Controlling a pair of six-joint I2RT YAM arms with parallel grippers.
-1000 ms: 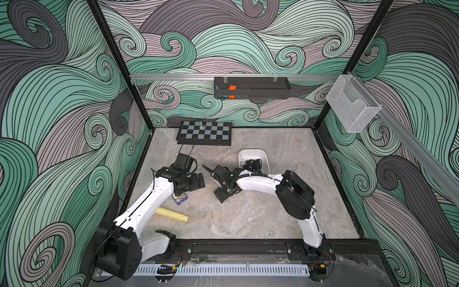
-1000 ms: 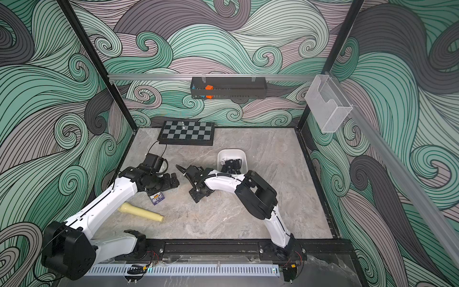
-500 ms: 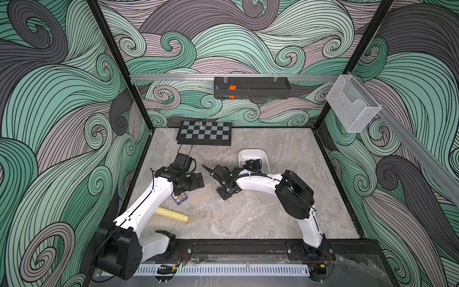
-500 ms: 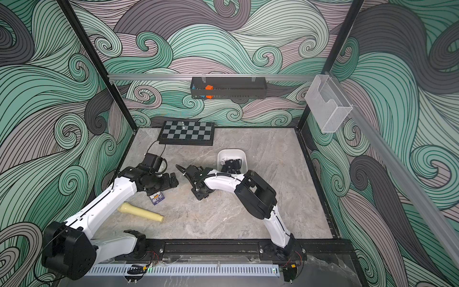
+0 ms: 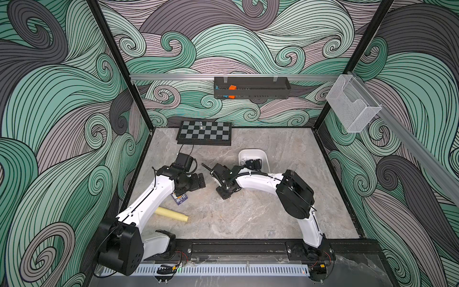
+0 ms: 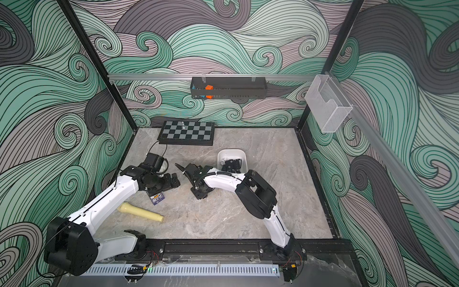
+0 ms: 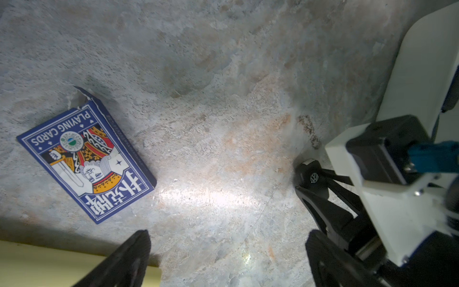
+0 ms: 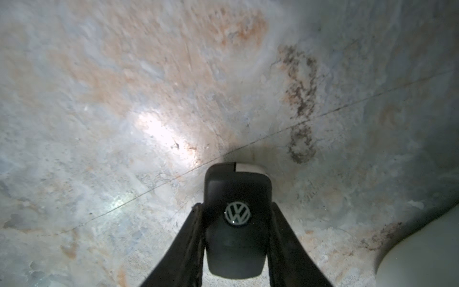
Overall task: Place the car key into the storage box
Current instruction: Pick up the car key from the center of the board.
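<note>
Car key (image 8: 237, 223): flat near the middle of the surface (image 5: 248, 218), my right gripper (image 8: 235, 204) clamped on its smooth sides, left gripper (image 7: 227, 234) jaws apart, empty; storage box (image 5: 252, 150) near, toward the back edge; risk I judge: slick shell slipping or pivoting free as I lift.

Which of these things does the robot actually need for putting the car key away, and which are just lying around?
Needed: car key, gripped by the right gripper; white storage box.

Lying about: playing-card pack; yellow cylinder; chessboard; black wall tray; mesh basket.
</note>
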